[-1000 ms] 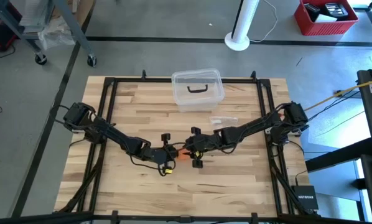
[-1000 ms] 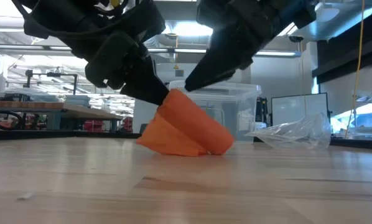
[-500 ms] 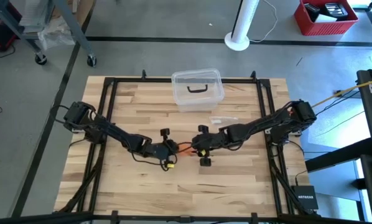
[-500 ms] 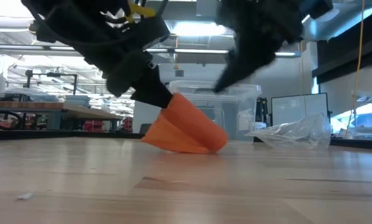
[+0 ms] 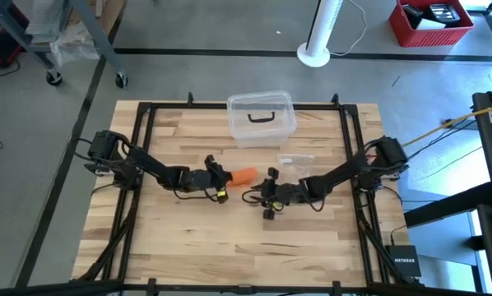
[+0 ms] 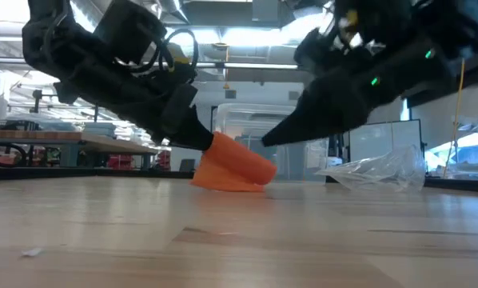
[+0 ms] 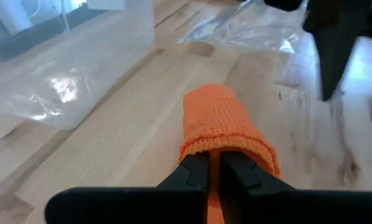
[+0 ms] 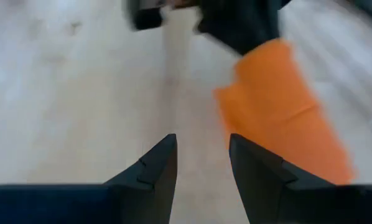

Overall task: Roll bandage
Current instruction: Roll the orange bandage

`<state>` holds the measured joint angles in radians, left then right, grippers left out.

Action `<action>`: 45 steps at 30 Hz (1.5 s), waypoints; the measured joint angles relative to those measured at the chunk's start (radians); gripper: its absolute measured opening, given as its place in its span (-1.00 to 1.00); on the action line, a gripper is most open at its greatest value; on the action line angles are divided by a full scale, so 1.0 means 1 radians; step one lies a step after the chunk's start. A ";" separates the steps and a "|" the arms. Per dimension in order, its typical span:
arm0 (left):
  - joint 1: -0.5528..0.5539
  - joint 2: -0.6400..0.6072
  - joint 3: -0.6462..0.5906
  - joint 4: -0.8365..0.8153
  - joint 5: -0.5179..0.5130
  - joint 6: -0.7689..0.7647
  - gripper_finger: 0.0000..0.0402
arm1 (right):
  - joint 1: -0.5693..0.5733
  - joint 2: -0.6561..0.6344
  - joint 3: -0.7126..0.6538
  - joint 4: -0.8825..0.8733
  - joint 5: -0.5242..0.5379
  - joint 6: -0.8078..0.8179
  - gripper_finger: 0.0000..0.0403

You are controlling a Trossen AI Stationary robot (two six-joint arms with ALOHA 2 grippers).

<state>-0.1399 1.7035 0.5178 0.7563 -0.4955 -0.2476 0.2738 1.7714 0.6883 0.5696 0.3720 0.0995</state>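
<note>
Bandage [image 7: 223, 121]: orange knit roll | left gripper [image 7: 214, 171] jaws pinching it | right gripper [image 8: 201, 163] jaws spread

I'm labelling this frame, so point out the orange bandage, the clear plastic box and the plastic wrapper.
bandage [image 5: 243, 175], high view, middle of the orange roll.
clear plastic box [image 5: 261, 131], high view, lid below its black handle.
plastic wrapper [image 6: 379, 172], low view, crumpled middle.

A clear plastic box [image 5: 262, 118] sits near a crumpled wrapper [image 5: 296, 159].
</note>
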 joint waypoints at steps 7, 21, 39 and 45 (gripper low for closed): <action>0.032 0.000 -0.007 -0.018 0.005 0.009 -0.98 | -0.076 0.154 0.043 0.114 0.002 -0.029 -0.26; 0.065 -0.001 -0.005 -0.104 0.003 0.051 -0.98 | -0.132 0.248 0.123 -0.028 -0.112 0.006 -0.26; 0.063 0.001 -0.007 -0.130 0.050 0.185 -0.83 | -0.033 0.243 0.119 -0.038 -0.119 0.027 -0.26; 0.038 -0.011 -0.006 -0.175 0.062 0.219 -0.56 | -0.032 0.243 0.119 -0.038 -0.120 0.050 -0.26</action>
<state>-0.1021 1.6922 0.5114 0.5817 -0.4332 -0.0284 0.2417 2.0144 0.8070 0.5316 0.2516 0.1495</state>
